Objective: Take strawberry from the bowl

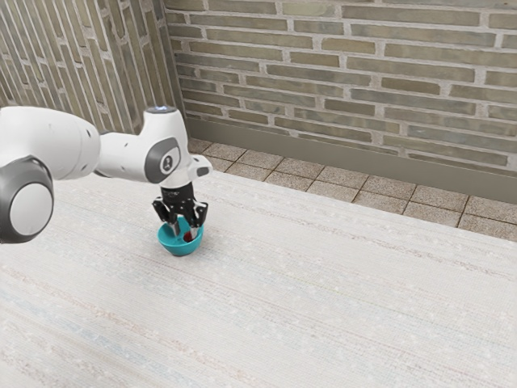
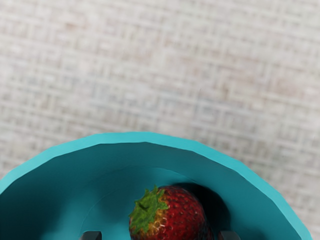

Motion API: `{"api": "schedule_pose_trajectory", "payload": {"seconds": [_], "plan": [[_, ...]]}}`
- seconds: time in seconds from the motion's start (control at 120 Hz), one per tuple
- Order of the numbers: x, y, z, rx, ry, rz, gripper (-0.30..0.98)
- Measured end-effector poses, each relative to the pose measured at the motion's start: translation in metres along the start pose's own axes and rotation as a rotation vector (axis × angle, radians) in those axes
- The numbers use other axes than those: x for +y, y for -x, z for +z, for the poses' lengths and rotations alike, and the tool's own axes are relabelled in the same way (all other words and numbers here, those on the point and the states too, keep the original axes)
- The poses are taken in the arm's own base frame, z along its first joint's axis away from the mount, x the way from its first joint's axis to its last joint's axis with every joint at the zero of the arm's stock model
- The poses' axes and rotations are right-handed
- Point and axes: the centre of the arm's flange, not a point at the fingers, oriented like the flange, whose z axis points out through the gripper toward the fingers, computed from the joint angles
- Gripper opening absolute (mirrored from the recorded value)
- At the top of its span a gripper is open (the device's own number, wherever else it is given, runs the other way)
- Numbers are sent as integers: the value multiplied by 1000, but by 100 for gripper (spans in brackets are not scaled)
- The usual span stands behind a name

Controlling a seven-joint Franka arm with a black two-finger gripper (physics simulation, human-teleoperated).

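And here we are, right down at the bowl: the white arm with grey joint caps (image 1: 129, 153) comes in from the exterior view's left, and its black two-finger gripper (image 1: 184, 232) points straight down, its tips inside the round, turquoise, smooth-walled bowl (image 1: 180, 250). The jaws are released, standing well apart, one on either side of the fruit, and they have no grip on it. There it is between them, the plump red strawberry with a green leafy cap (image 2: 172, 215), inside the bowl! It lies on its side, the cap turned toward one jaw tip and the red, seed-dotted body toward the other. A clear gap shows on the cap side; on the red side the tip is much nearer, just beside the fruit. A touch of yellow shows where the flesh meets the leaves, and a dark shadow falls on the bowl's inside right beside the berry. The bowl itself sits upright on the pale, woven-textured counter (image 1: 323, 283), which carries faint reddish and grey streaks across its surface. Beyond the counter's far edge runs a strip of speckled, brownish square floor tiles (image 1: 323, 177), then a plain grey-brown baseboard (image 1: 363, 153), and above that a wall of long greenish-tan bricks with light mortar (image 1: 363, 69). Over at the exterior view's left, another brick face (image 1: 65, 56) meets that wall at a corner.
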Motion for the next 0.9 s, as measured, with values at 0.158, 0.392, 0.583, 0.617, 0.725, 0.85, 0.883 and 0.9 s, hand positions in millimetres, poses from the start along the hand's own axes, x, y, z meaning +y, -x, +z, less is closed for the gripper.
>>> {"api": "schedule_pose_trajectory", "payload": {"seconds": [0.158, 0.392, 0.583, 0.617, 0.725, 0.85, 0.883, 0.9], "plan": [[2, -4, 3, 3, 1, 2, 26], [2, -5, 7, -1, 3, 2, 22], [3, -7, 12, -1, 8, 1, 19], [3, -7, 12, -1, 10, 1, 19], [3, -8, 12, -1, 17, 1, 18], [3, -9, 12, 1, 23, 1, 16], [3, -9, 13, 0, 23, 2, 16], [3, -9, 13, 0, 23, 2, 16]]}}
